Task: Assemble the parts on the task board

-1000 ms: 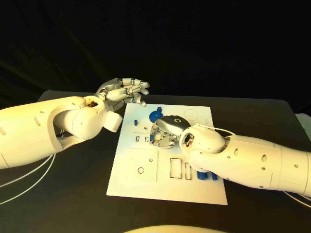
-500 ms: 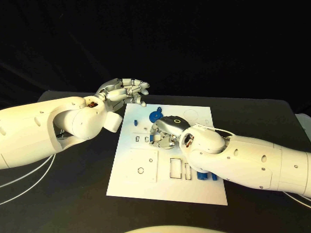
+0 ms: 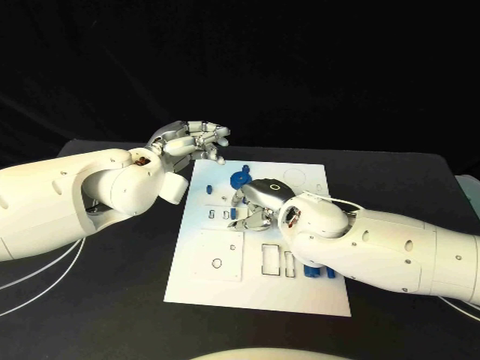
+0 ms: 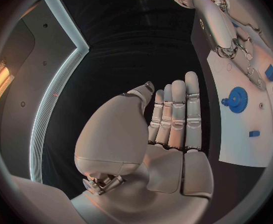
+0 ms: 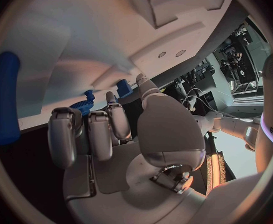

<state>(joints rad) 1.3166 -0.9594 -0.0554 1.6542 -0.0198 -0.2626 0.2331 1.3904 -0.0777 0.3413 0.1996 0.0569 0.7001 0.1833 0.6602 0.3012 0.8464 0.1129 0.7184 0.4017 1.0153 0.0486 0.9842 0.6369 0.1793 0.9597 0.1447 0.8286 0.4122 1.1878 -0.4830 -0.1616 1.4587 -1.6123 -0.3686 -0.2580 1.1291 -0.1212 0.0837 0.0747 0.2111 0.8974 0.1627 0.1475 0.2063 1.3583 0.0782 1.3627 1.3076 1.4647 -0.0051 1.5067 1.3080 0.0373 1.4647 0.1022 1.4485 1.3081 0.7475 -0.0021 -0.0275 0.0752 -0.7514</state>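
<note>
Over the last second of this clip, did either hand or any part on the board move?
Almost nothing changed. The right hand stays low over the middle of the task board, perhaps eased slightly nearer. The left hand still hovers off the board's far-left corner, holding nothing. The blue gear stayed put.

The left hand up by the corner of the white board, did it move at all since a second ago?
No. The left hand sits at the same spot beside the far left corner of the task board, with nothing in its fingers.
</note>
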